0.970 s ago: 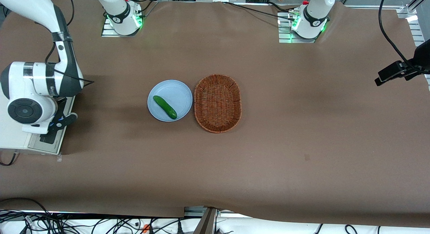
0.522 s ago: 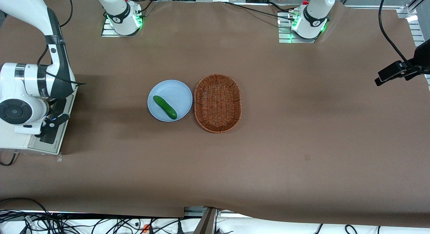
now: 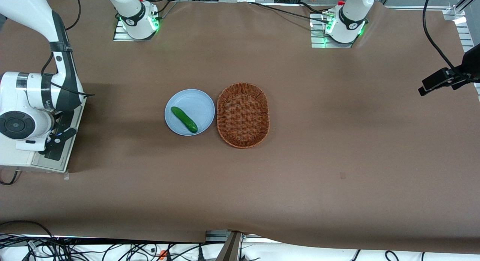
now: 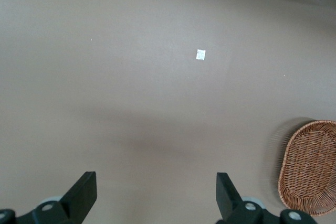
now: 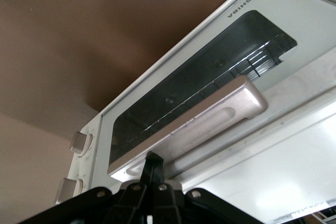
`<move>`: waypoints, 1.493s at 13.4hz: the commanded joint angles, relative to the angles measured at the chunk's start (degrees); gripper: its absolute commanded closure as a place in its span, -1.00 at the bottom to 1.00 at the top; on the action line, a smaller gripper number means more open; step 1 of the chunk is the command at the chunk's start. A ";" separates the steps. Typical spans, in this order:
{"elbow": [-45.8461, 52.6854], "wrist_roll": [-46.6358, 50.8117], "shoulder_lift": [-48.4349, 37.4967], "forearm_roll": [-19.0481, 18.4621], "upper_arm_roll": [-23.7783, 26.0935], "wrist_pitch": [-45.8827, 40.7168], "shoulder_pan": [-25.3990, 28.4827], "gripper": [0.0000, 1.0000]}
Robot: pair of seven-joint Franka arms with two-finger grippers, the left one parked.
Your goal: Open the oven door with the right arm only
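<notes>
From the front, I had the right arm (image 3: pixel 33 103) over the oven (image 3: pixel 15 156) at its end of the table. At the wrist, my gripper (image 5: pixel 154 174), fingers pressed together, touched the handle (image 5: pixel 194 129) on the oven door (image 5: pixel 194 98) just above; I judged a steady downward pull best.

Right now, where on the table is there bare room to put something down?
Bare brown table runs from the basket toward the parked arm's end, and nearer the camera than the plate. It is crowded at the oven door, where the hand sits at the handle.
</notes>
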 commanded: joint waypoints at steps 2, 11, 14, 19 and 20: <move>-0.04 1.31 0.93 4.14 0.49 2.40 -0.19 1.00; -0.04 3.52 4.53 11.61 0.67 6.35 -0.02 1.00; -0.04 4.48 6.11 14.86 0.67 7.85 -0.02 1.00; -0.04 4.75 9.10 18.91 0.67 11.10 -0.11 1.00; -0.04 4.75 9.54 19.35 0.67 11.63 -0.11 1.00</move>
